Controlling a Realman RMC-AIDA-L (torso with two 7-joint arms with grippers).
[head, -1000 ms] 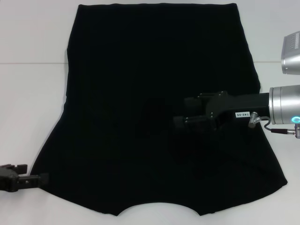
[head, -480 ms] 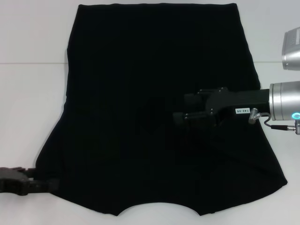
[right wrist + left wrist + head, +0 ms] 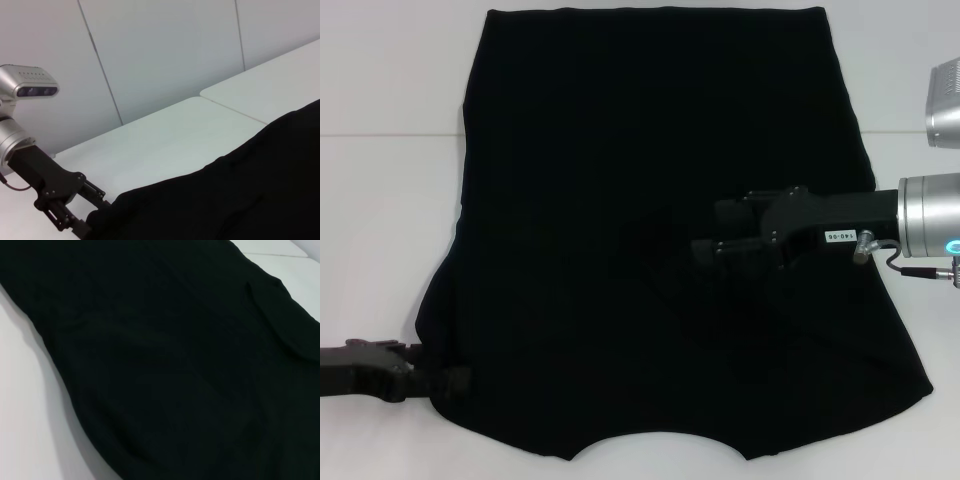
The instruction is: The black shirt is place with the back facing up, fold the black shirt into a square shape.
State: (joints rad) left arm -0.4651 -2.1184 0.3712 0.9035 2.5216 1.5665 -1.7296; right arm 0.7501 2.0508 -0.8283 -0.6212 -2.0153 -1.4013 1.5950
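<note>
Lying flat on the white table point(image 3: 390, 200), the black shirt point(image 3: 650, 150) covers most of the head view, from a straight edge along the top of the frame to a curved notch at the bottom centre. No lettering shows on the upward face.

The left gripper point(image 3: 455, 381) is in the lower left of the frame, low over the table, its tip touching the shirt's lower left corner, where the cloth edge is drawn inward. Its fingers have not closed on the fabric. The left wrist view is nearly filled by black cloth, with table at one side.

The right gripper point(image 3: 705, 252) enters from the right edge and sits over the shirt right of centre. Faint creases surround its tip; its fingers are open above the dark fabric.
</note>
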